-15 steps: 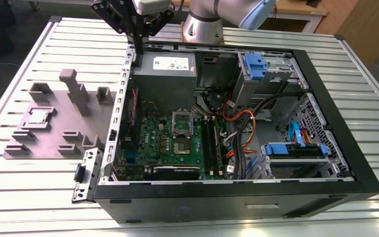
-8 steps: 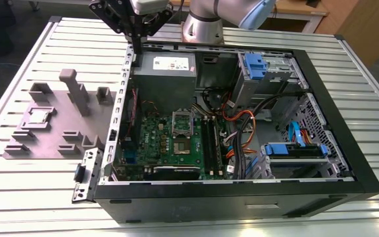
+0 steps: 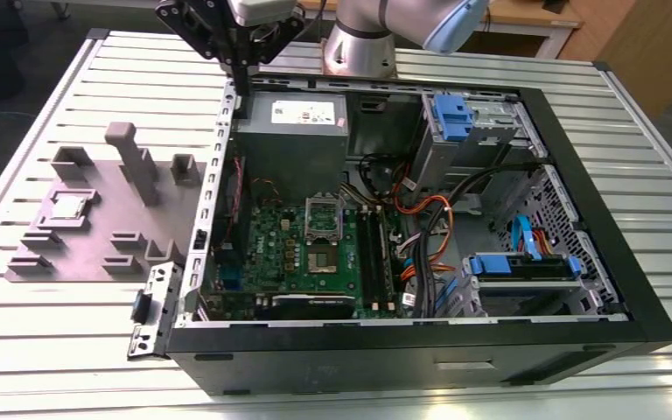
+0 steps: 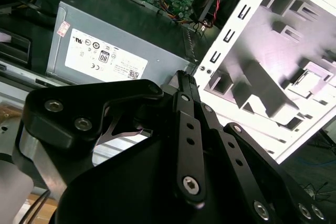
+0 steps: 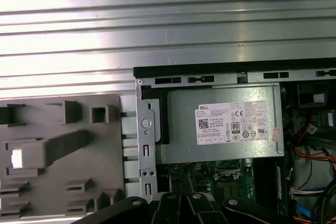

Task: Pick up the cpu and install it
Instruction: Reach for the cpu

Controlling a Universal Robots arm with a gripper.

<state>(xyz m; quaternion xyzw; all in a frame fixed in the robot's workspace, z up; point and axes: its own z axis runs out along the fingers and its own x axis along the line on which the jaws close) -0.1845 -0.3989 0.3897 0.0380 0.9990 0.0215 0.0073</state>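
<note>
Gripper [image 3: 241, 86] pressed together, w/o load, above PC case [image 3: 430, 363] wall; cpu [image 3: 70, 206] well apart toward the exterior view's left, on tray [image 3: 91, 254].

In the exterior view the end effector [image 3: 241, 87] is cut off at its base by the picture's edge, as is the arm [image 3: 366, 39] behind it. The cpu [image 3: 67, 206], well apart from the end effector, is shown too small for detail. In the first wrist view the grey fixture [image 5: 58, 124] and the computer case [image 5: 210, 69] below the end effector are cut by the edges. In the second wrist view part of the power supply [image 4: 115, 30] is hidden behind its links.
</note>
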